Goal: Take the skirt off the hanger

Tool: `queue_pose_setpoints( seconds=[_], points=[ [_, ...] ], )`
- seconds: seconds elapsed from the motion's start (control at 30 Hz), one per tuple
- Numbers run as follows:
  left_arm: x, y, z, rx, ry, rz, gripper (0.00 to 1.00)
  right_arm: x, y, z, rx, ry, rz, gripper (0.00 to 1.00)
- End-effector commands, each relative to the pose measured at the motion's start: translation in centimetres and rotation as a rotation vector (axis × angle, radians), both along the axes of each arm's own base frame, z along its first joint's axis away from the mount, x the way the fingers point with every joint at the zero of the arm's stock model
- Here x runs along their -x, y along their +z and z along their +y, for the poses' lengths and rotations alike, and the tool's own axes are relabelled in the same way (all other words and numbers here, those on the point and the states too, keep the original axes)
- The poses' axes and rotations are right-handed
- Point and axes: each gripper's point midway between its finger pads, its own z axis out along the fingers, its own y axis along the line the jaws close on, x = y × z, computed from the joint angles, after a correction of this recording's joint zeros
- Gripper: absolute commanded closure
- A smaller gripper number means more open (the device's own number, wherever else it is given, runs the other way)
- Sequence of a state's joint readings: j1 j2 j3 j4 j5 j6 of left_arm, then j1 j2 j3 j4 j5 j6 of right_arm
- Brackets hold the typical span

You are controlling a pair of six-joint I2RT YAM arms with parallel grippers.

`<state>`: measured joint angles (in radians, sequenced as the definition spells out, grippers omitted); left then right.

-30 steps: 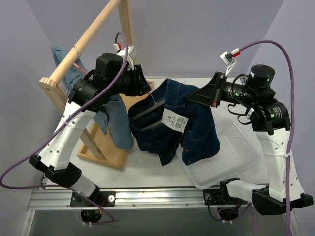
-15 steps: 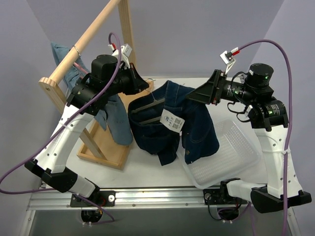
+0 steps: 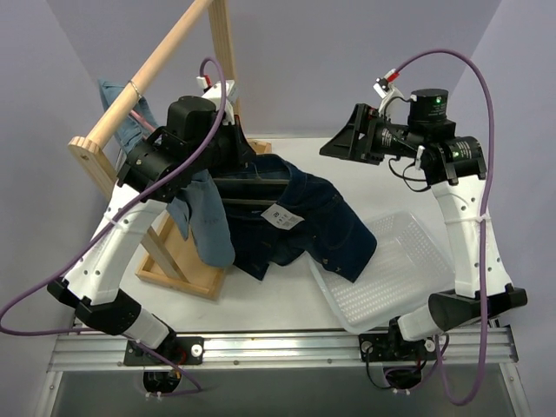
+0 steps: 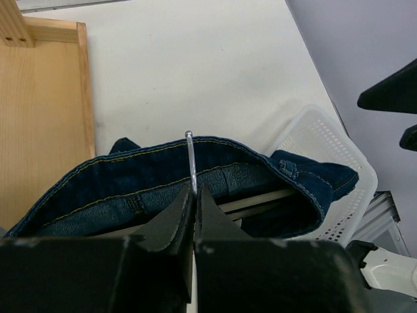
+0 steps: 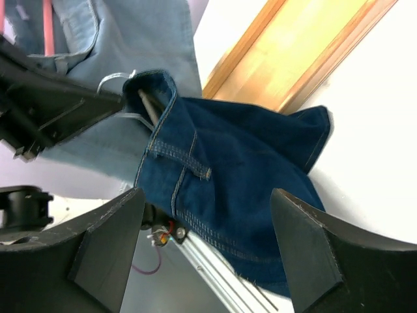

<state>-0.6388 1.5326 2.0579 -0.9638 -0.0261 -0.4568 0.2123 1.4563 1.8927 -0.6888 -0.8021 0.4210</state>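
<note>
Two arms work over a white table (image 3: pixel 287 300). At nine to ten o'clock in the overhead view stands a wooden rack (image 3: pixel 165 49), with a pale blue garment (image 3: pixel 208 230) draped down from it. Just right of that, the left gripper (image 4: pixel 194 195) has its fingers pressed together on the wire hook (image 4: pixel 191 163) of the hanger (image 3: pixel 252 182), with no gap showing between them. The skirt (image 3: pixel 321 217), of dark denim, hangs in the air over the middle of the table with its waistband around the hanger bar. Its lower part hangs toward four o'clock above the rim of a white basket (image 3: pixel 408 269), and a paper tag (image 3: pixel 282 215) lies on top of it. At one o'clock the right gripper (image 3: pixel 328 149) hangs raised, its fingers (image 5: pixel 107 248) spread wide apart, holding nothing and clear of the skirt.
</note>
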Motion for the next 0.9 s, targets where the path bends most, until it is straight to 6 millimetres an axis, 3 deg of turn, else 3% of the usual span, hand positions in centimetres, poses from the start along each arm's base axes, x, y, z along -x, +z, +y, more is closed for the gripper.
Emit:
queue_pose_setpoints(
  seconds=[0.0,0.1,0.13,0.23,0.3,0.33,0.37,0.47,0.63,0.87],
  points=[
    [-0.4,4.1,0.2,0.018,0.022,-0.133,0.98,0.4,1.3,1.0,0.037,0.029,-0.061,0.27],
    [-1.0,3.3,-0.4,-0.041,0.040,-0.127,0.98,0.1,1.1,2.7,0.095,0.026,-0.066,0.27],
    [-1.1,3.3,-1.0,-0.074,0.027,-0.132,0.98,0.8,-0.2,4.7,0.133,0.075,-0.033,0.27],
    [-2.0,3.1,-1.0,-0.148,0.058,-0.139,0.98,0.8,-0.4,5.8,0.216,0.032,-0.041,0.29],
    [-2.4,2.9,-1.0,-0.175,0.071,-0.134,0.98,0.0,-0.8,5.5,0.241,-0.021,-0.031,0.30],
    [-2.8,1.7,-1.0,-0.215,0.077,-0.106,0.98,-0.1,-0.9,5.3,0.249,-0.035,-0.029,0.32],
    [-2.7,2.5,-0.9,-0.204,0.084,-0.124,0.98,-0.2,-1.1,5.1,0.260,-0.045,-0.028,0.32],
    [-2.9,1.9,-0.8,-0.226,0.091,-0.106,0.98,-0.5,-1.6,4.4,0.303,-0.069,-0.027,0.34],
    [-3.0,1.8,-1.1,-0.222,0.080,-0.109,0.98,-0.8,-4.2,3.0,0.448,-0.104,0.000,0.38],
    [-3.2,1.4,-1.3,-0.236,0.076,-0.103,0.98,-0.8,-4.9,4.0,0.496,-0.074,-0.012,0.39]
  ],
)
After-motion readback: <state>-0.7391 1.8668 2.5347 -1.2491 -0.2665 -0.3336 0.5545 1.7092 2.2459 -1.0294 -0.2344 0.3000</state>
